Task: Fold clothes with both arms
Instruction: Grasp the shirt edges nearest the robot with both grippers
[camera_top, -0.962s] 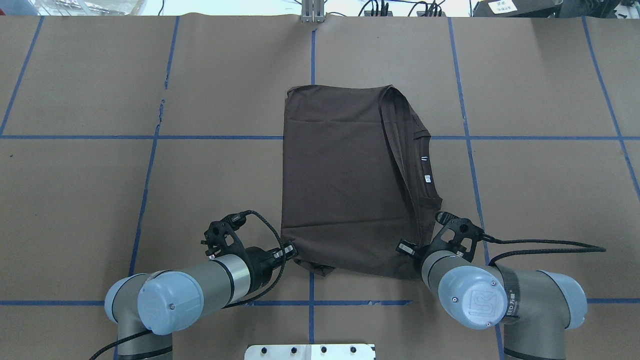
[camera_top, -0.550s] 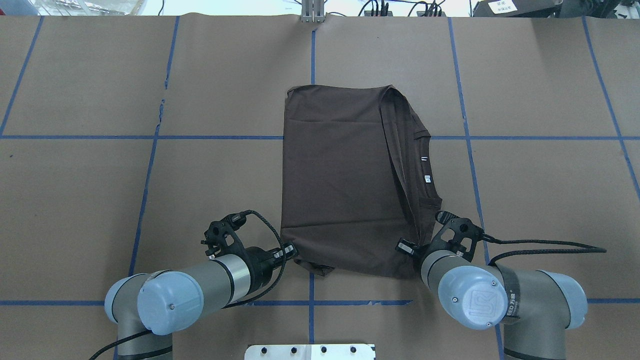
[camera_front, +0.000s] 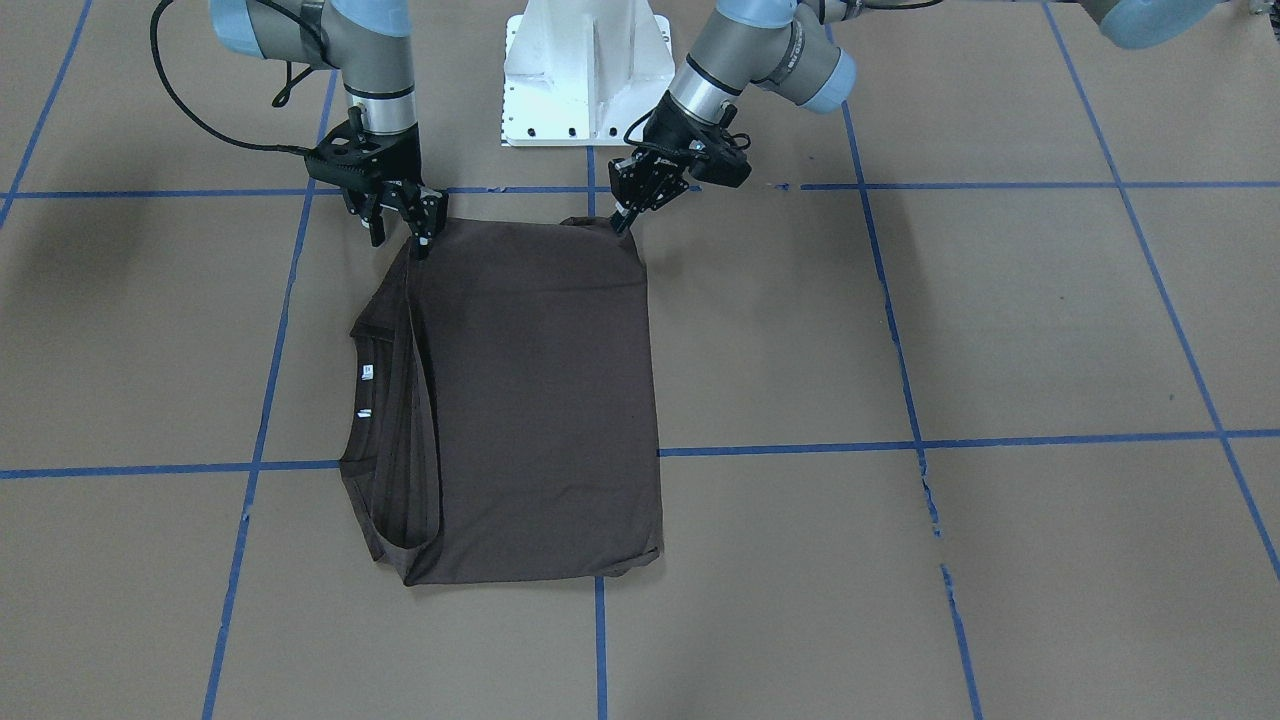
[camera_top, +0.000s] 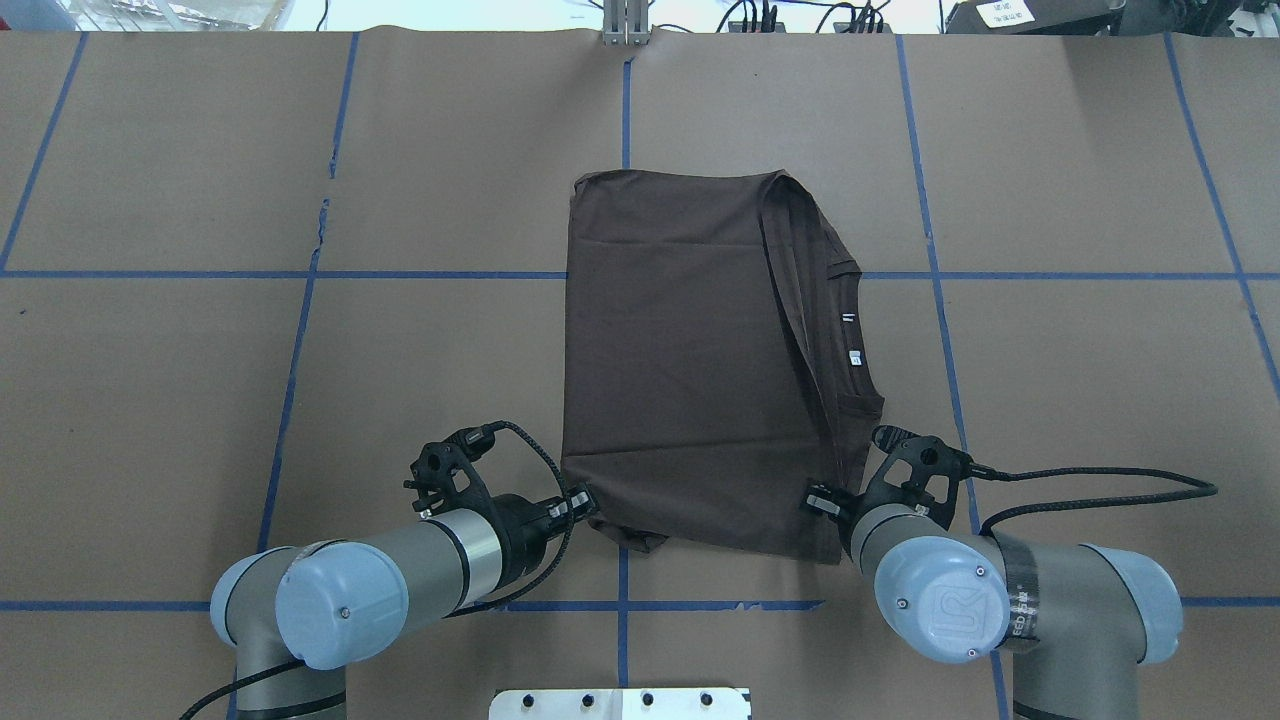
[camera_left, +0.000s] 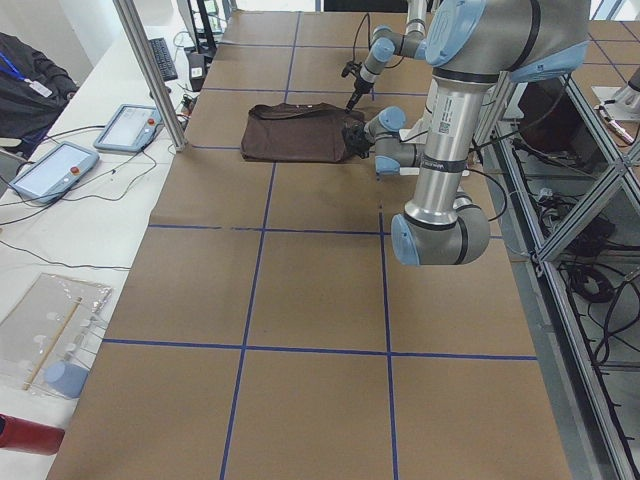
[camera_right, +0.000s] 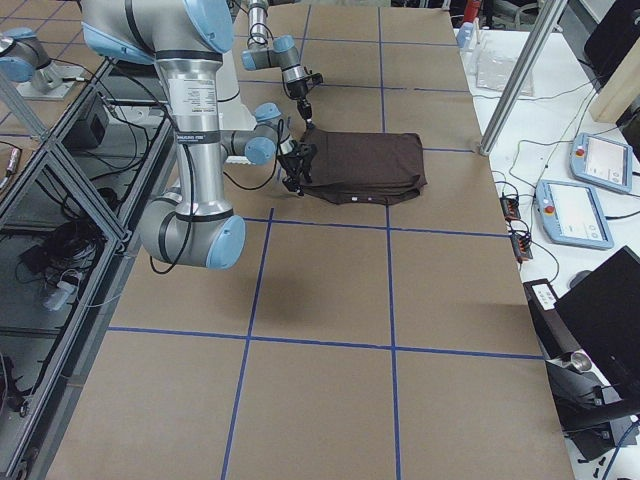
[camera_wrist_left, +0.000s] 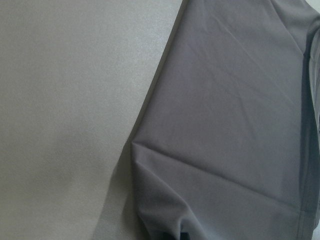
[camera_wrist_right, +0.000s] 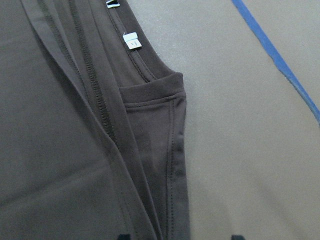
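The dark brown T-shirt (camera_top: 680, 360) lies folded into a rectangle on the brown table, collar and white neck tags (camera_top: 855, 357) on its right side. It also shows in the front view (camera_front: 540, 400). My left gripper (camera_front: 622, 222) is shut on the shirt's near left corner, and the fabric puckers toward it in the left wrist view (camera_wrist_left: 180, 236). My right gripper (camera_front: 400, 240) is open at the near right corner. Its fingertips (camera_wrist_right: 122, 236) stand apart on either side of the shirt's sleeve edge.
The white pedestal (camera_front: 585, 70) stands just behind both grippers. Blue tape lines (camera_top: 620, 605) grid the table. A side bench with teach pendants (camera_left: 125, 125) and an aluminium post (camera_left: 150, 70) runs along the table's far edge.
My right wrist has shifted slightly to the right. The left arm and the shirt have hardly moved.
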